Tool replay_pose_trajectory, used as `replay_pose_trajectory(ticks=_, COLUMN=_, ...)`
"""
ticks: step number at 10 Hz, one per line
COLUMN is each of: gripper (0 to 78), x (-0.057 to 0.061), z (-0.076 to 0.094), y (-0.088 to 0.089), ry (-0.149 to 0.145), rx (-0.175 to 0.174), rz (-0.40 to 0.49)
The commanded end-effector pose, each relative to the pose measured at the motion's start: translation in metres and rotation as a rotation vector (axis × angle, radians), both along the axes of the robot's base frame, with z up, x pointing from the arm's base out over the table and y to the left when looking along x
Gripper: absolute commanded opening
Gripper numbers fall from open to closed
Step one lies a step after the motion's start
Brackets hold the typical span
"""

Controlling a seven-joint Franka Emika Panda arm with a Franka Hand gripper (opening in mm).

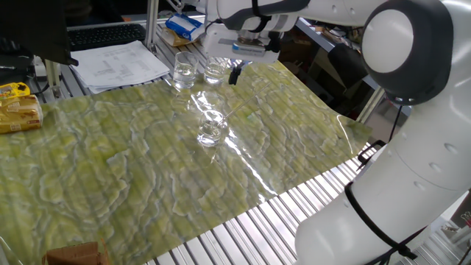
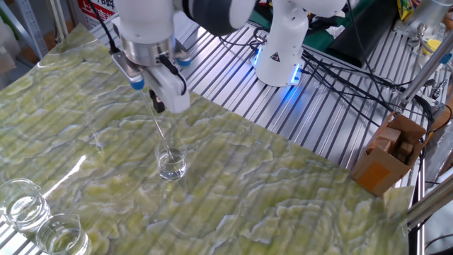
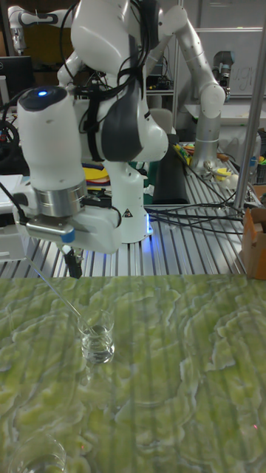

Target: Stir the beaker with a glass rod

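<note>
Franka Panda arm: glossy white rounded link shells with dark grey bands at the joints, a brushed silver ring at the wrist, a blue indicator light on one upper housing, and black cables running along the links. White base bearing a black triangular warning mark, with a blue glow at its foot. End effector: boxy white hand body with small blue tabs at its sides and dark fingers beneath.
</note>
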State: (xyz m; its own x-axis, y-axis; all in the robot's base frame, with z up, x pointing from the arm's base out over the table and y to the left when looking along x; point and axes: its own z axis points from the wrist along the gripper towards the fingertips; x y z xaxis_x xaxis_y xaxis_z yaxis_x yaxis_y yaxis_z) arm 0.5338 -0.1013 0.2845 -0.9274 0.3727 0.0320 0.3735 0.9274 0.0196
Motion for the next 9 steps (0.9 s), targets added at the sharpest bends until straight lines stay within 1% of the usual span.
replay_pose_trajectory(ticks=1, gripper=0.0, x=0.001, z=0.000, y=-0.022, ry=-0.009, rx=-0.005, rz=0.052)
replay_pose_trajectory(ticks=4, gripper=0.0, x=0.003, z=-0.003, y=-0.033, ry=-0.009, rx=-0.015, rz=0.102)
replay_pose_trajectory(ticks=5, gripper=0.0, x=0.003, z=-0.003, y=-0.035, ry=-0.009, rx=-0.014, rz=0.111)
replay_pose_trajectory(ticks=6, gripper=0.0, x=0.004, z=-0.005, y=-0.041, ry=-0.009, rx=-0.012, rz=0.137)
replay_pose_trajectory(ticks=9, gripper=0.0, x=0.005, z=-0.009, y=-0.052, ry=-0.012, rx=-0.012, rz=0.195)
